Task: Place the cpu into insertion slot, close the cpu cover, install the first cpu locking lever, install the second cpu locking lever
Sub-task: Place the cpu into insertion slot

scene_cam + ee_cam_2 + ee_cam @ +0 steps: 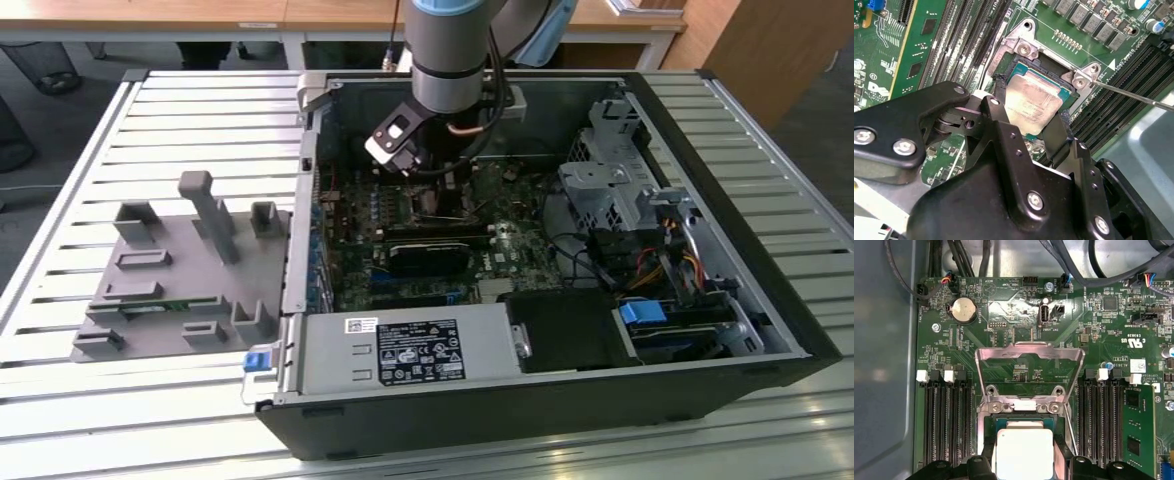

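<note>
UR gripper (1030, 102) fingers pinch the cpu (1035, 97) by two opp. edges, directly over the insertion slot (1046, 70); can't tell if seated. The cpu cover (1029, 349) stands flipped up at slot's hinge edge. Memory slots (946, 430) flank the slot on motherboard (1019, 305).

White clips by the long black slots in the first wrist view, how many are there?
4 white clips: two sit together on one side of the raised cpu cover, two on the other side. Others may be hidden.
</note>
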`<action>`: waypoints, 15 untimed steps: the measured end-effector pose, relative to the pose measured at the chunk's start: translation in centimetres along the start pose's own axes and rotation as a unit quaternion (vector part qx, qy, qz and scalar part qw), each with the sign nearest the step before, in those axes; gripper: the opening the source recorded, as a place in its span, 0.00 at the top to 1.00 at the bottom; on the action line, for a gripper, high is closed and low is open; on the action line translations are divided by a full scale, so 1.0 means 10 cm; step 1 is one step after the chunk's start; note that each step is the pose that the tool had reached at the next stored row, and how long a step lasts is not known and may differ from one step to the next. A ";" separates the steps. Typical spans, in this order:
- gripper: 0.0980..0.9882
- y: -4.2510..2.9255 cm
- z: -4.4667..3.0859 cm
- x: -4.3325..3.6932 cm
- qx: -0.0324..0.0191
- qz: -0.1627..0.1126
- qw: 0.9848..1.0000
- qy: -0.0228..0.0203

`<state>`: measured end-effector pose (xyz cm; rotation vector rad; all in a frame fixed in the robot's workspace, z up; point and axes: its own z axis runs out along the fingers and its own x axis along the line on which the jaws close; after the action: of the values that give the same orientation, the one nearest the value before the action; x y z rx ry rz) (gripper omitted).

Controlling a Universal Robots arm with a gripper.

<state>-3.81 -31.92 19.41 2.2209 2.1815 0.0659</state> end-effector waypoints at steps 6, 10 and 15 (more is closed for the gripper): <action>0.51 -0.002 0.014 0.000 0.000 0.000 1.000 0.000; 0.51 -0.002 0.016 0.000 0.000 0.000 1.000 0.000; 0.42 -0.002 0.019 0.000 0.000 0.000 1.000 0.000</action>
<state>-3.82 -31.92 19.21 2.2209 2.1816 0.0659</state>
